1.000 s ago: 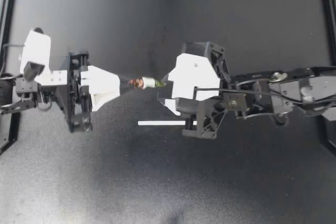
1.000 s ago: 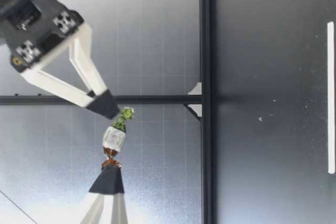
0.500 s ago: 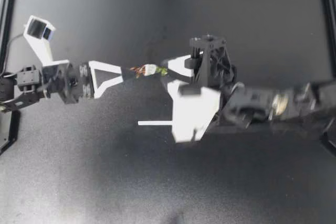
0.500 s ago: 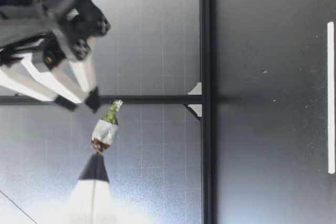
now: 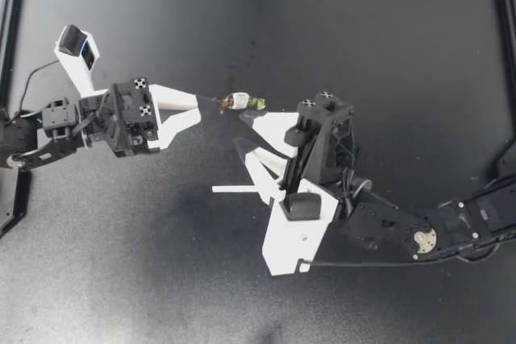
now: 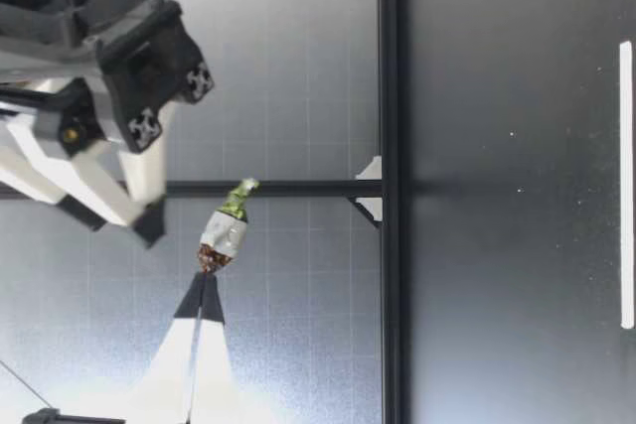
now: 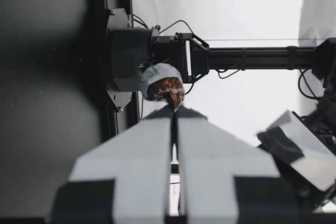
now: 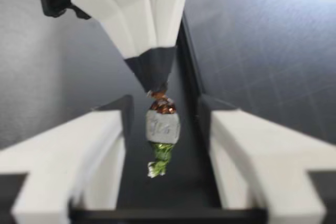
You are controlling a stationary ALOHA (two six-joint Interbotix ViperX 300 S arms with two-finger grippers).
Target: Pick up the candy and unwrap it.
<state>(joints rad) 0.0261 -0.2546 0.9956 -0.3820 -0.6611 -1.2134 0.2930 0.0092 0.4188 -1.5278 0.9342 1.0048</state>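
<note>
1. One black matte table (image 5: 387,38), with a finely speckled surface and a raised black frame along its far, left and right edges. Open surface extends on all sides of both grippers out to that frame.

2. Two arms, each ending in one gripper with two tapered white plastic fingers tipped in black.
   - Right gripper (image 5: 239,130): enters from the near right. Its fingers are spread wide and grip nothing.
   - Left gripper (image 5: 211,103): enters from the left. Its fingers are pressed together, pinching the candy's brown twisted end.

3. One flat, narrow white strip (image 5: 234,189) lies on the table, near of the candy. In the top view its right end is hidden under the right gripper.

4. One foil-wrapped candy (image 5: 239,102), with a rounded silver-white body, a crinkled brown twist at one end and a crinkled green twist at the other.
   - It hangs in the air, well above the table (image 6: 227,234).
   - The green end is free.
   - In the right wrist view the candy (image 8: 163,129) sits in the gap between the spread fingers, touching neither.
</note>
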